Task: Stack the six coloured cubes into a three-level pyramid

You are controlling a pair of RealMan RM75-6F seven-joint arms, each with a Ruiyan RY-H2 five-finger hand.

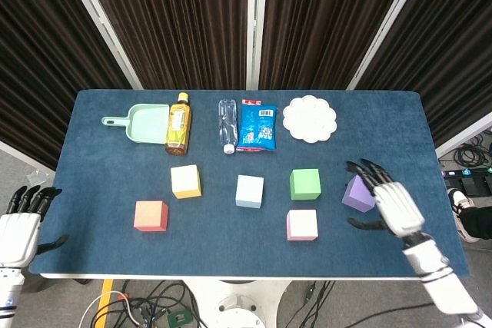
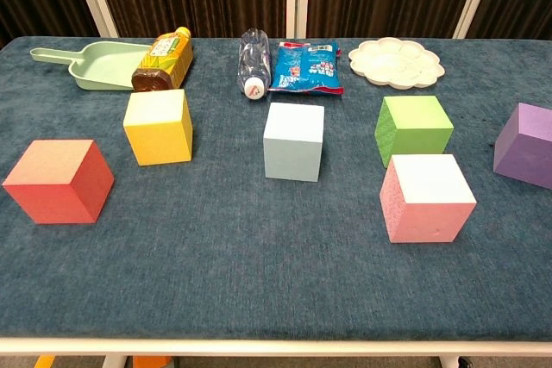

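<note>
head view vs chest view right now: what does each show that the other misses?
Only the head view shows the hands: the right hand, fingers spread, over the table by the purple cube, and the left hand off the table's left edge. The chest view adds no object of its own, only closer side faces of the cubes. Both show all six cubes lying separate, unstacked, and the dustpan, two bottles, snack bag and palette behind them.

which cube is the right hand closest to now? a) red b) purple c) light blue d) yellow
b: in the head view the right hand is open, right beside the purple cube, with its fingers spread past the cube's right edge; the other cubes sit well to the left.
</note>
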